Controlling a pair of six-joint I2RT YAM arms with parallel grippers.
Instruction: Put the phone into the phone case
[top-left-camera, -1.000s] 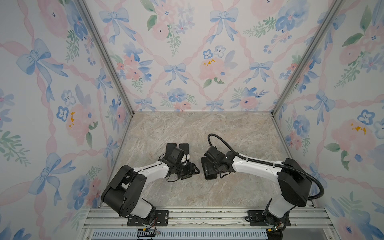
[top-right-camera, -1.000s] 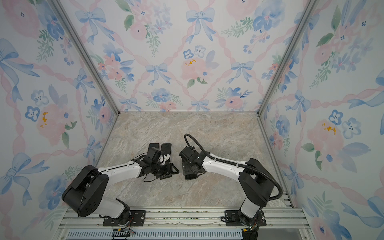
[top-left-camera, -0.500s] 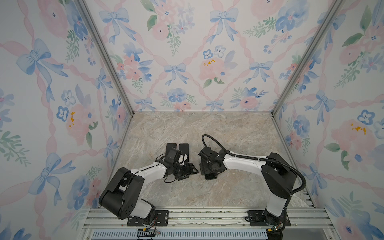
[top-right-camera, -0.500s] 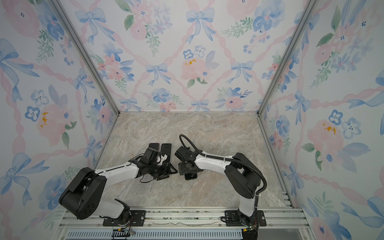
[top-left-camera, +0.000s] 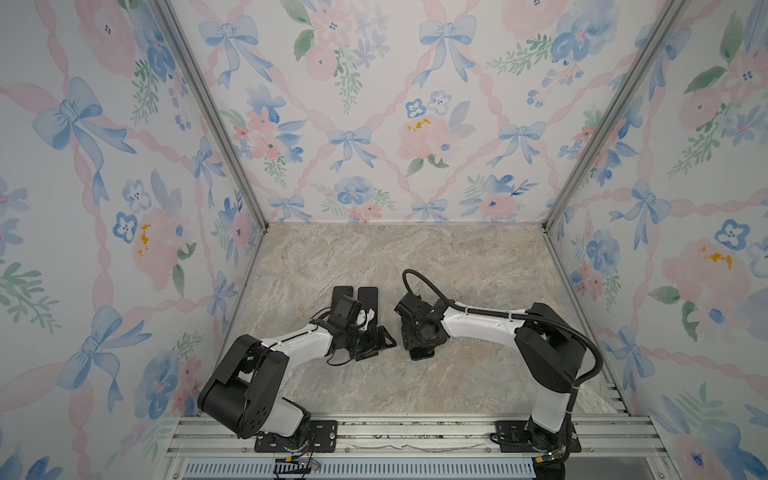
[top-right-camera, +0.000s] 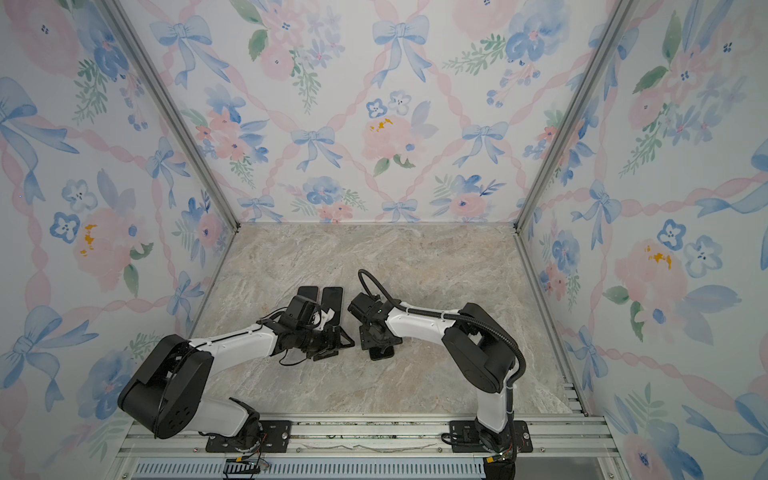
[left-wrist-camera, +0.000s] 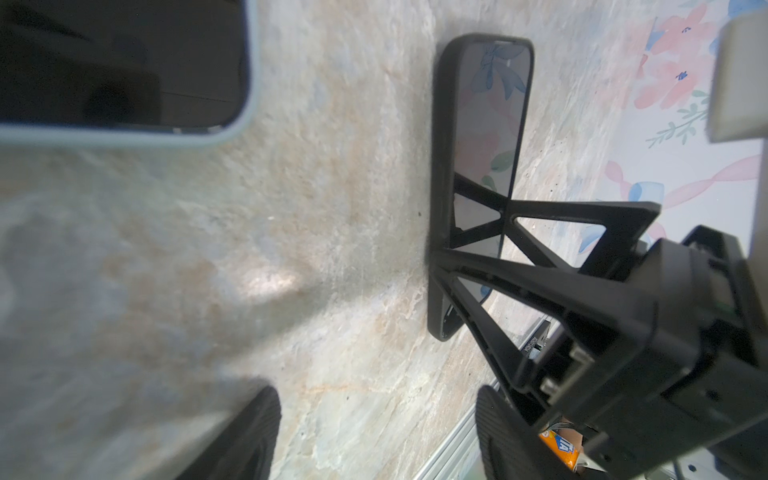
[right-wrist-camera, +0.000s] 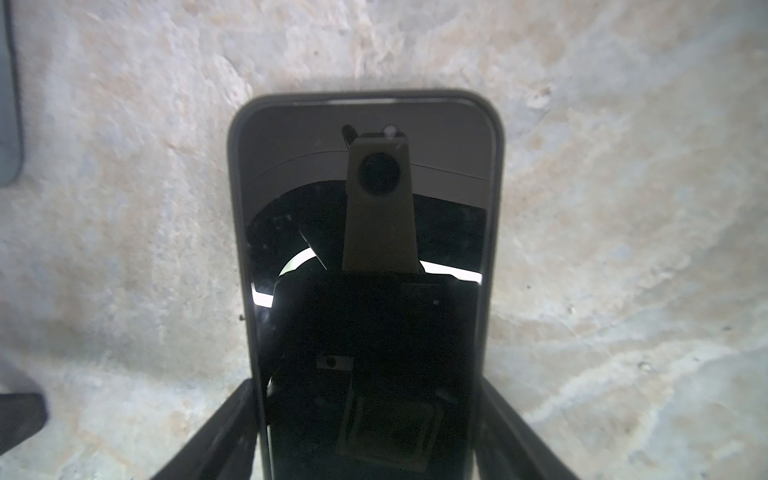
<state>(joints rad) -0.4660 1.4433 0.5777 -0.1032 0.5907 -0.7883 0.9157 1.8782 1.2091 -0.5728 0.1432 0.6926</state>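
Marbled bench (top-left-camera: 415, 386) and flowered walls enclose the work. Near the middle, the right end effector (right-wrist-camera: 368, 380) stands low over the phone (right-wrist-camera: 370, 199), with 1 finger against each long edge, so it looks closed on the phone across its width. The phone lies flat on the bench, screen up. Just beside it, the left end effector (left-wrist-camera: 376, 392) is open and empty, its 2 ribbed pads (left-wrist-camera: 253, 432) apart over bare bench.

I judge that the step in hand is to take up the phone. To do it well, the grip should sit square on the edges and not on the glass, and the lift should go straight up without dragging. The left end effector should steady the phone case (left-wrist-camera: 245, 95), which I take to be the dark piece with a pale rim, and 1 short end should enter first.

The right wrist view shows both fingers at the edges, while in both top views the end effector covers most of the phone (top-left-camera: 422, 354). Only the left wrist view shows the phone's side lying flat and the pale rim. Only the top views show 2 dark slabs (top-right-camera: 332, 297) side by side behind the left arm; which one is the case I cannot tell.
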